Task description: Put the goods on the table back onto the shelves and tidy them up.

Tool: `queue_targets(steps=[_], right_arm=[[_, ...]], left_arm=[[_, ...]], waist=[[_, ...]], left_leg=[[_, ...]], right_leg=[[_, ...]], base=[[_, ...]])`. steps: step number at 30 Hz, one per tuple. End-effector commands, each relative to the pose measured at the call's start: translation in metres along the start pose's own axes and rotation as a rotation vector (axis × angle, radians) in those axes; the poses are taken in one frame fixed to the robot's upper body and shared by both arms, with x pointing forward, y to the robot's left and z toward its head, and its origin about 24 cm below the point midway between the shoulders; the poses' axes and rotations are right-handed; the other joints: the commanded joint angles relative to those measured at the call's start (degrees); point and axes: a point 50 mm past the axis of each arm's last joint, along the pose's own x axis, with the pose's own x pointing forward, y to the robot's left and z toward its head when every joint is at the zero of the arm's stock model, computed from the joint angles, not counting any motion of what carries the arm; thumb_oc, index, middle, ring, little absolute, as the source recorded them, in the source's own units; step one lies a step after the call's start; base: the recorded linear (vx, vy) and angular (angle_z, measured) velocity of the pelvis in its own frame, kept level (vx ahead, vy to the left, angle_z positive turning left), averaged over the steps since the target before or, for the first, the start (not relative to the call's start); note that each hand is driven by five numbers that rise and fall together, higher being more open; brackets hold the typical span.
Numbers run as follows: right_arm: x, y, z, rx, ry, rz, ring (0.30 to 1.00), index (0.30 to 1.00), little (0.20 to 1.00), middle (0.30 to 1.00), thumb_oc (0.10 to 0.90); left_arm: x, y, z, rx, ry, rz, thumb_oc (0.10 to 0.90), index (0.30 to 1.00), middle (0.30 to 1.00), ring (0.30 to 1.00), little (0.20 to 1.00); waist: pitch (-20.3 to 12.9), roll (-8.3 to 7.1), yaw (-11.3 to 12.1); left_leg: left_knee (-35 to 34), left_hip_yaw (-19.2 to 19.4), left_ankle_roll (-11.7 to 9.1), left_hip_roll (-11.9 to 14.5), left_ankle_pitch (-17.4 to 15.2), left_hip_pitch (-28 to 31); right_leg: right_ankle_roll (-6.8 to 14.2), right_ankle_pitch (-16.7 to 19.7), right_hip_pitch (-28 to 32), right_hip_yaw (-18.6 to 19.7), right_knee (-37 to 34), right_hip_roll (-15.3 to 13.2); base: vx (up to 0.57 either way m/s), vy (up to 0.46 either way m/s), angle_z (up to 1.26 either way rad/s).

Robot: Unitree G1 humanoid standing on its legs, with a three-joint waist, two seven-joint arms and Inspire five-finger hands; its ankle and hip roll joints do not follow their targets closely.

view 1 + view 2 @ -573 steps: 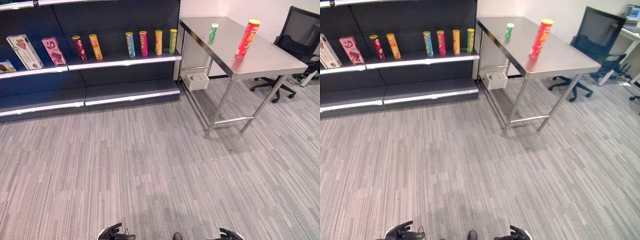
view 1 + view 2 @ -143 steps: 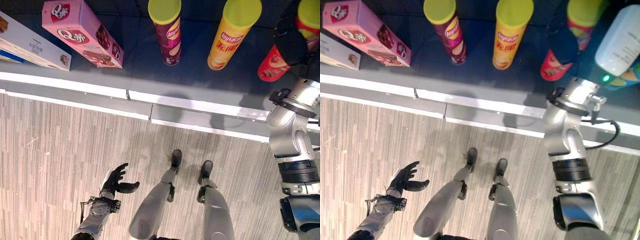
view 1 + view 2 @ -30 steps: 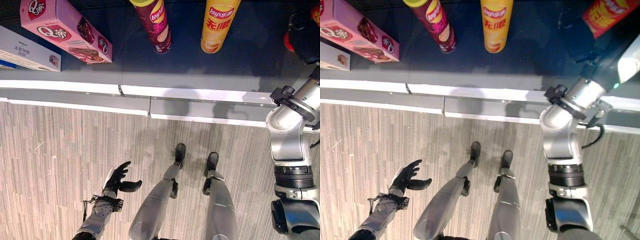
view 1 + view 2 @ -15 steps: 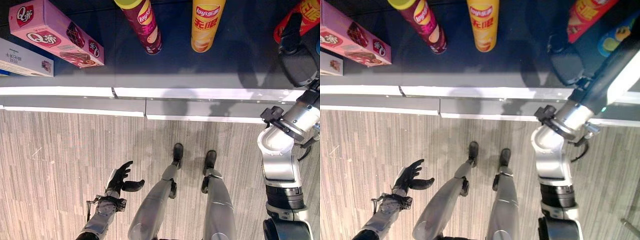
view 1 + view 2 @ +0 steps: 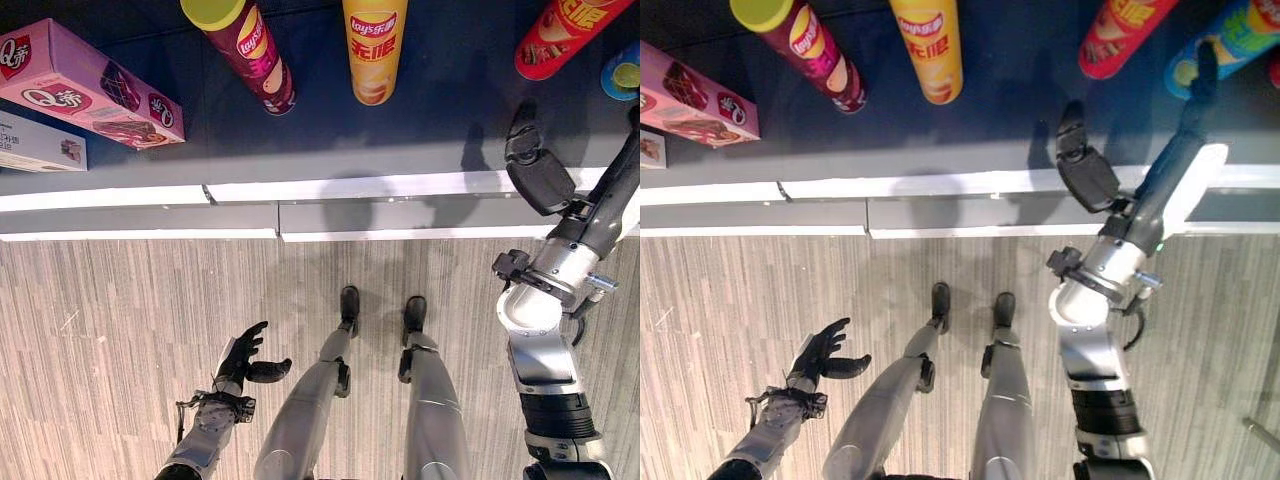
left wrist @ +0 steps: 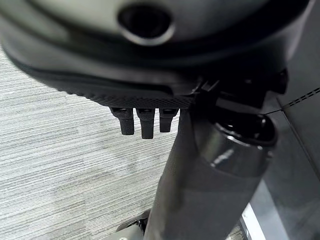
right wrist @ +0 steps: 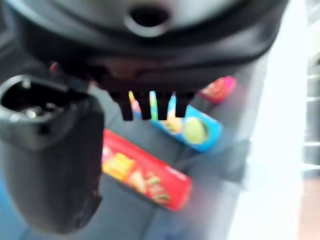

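Note:
A red chip can (image 5: 570, 35) stands on the dark shelf (image 5: 380, 185) at the right, next to a blue can (image 5: 620, 75). My right hand (image 5: 540, 178) hovers in front of the shelf edge, below the red can and apart from it. Its fingers (image 7: 150, 107) are straight and hold nothing. Past them the right wrist view shows the red can (image 7: 145, 177) and the blue can (image 7: 187, 130). My left hand (image 5: 240, 360) hangs low over the carpet by my side, open and empty, and its fingers (image 6: 142, 122) are relaxed.
Further left on the same shelf stand a yellow can (image 5: 372, 45) and a maroon can (image 5: 245, 50). A pink box (image 5: 90, 85) and a white box (image 5: 35, 145) lie beyond them. Grey carpet runs in front of the shelf.
My right hand has come off the red can and drawn back toward the shelf edge; the can stays on the shelf. The view has shifted right. The left hand is unchanged.

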Motion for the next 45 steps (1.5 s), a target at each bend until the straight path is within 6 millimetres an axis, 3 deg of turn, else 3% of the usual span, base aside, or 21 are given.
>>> queue_targets(steps=[1,16,24,45], right_arm=[[0.022,-0.011,0.046,0.155,-0.221,-0.101,0.900,0.900,0.900,0.900,0.800],[0.064,-0.013,0.044,0.024,-0.237,-0.180,0.900,0.900,0.900,0.900,0.800],[0.077,-0.013,0.035,-0.007,-0.196,-0.187,0.900,0.900,0.900,0.900,0.800],[0.117,-0.023,0.042,-0.041,-0.190,-0.244,0.900,0.900,0.900,0.900,0.800]], left_arm=[[-0.015,0.023,-0.021,0.009,0.049,0.073,0.800,0.900,0.900,0.900,0.900],[-0.012,0.026,-0.016,0.032,0.035,0.046,0.800,0.900,0.900,0.900,0.900],[-0.013,0.031,-0.016,0.045,0.032,0.047,0.800,0.900,0.900,0.900,0.900],[-0.013,0.039,-0.015,0.064,0.030,0.041,0.800,0.900,0.900,0.900,0.900]], waist=[[-0.12,-2.89,0.18],[-0.12,-1.66,1.94],[-0.12,-1.32,2.62],[-0.12,-0.70,4.05]], left_leg=[[9.05,-0.80,-2.40,3.39,-13.10,0.75],[8.63,-1.15,-2.53,3.39,-12.88,1.03],[8.79,-1.33,-2.61,3.26,-12.91,0.95],[8.59,-1.59,-2.97,3.45,-13.01,1.29]], right_leg=[[6.28,17.78,3.97,-1.44,-19.59,-6.60],[6.21,17.53,4.05,-1.44,-19.31,-6.44],[6.16,17.28,4.22,-1.57,-19.07,-6.47],[6.17,16.61,4.52,-1.66,-18.63,-6.23]], base=[[0.00,0.000,0.00],[0.00,-0.002,0.00],[0.00,-0.001,0.00],[0.00,-0.001,0.00]])
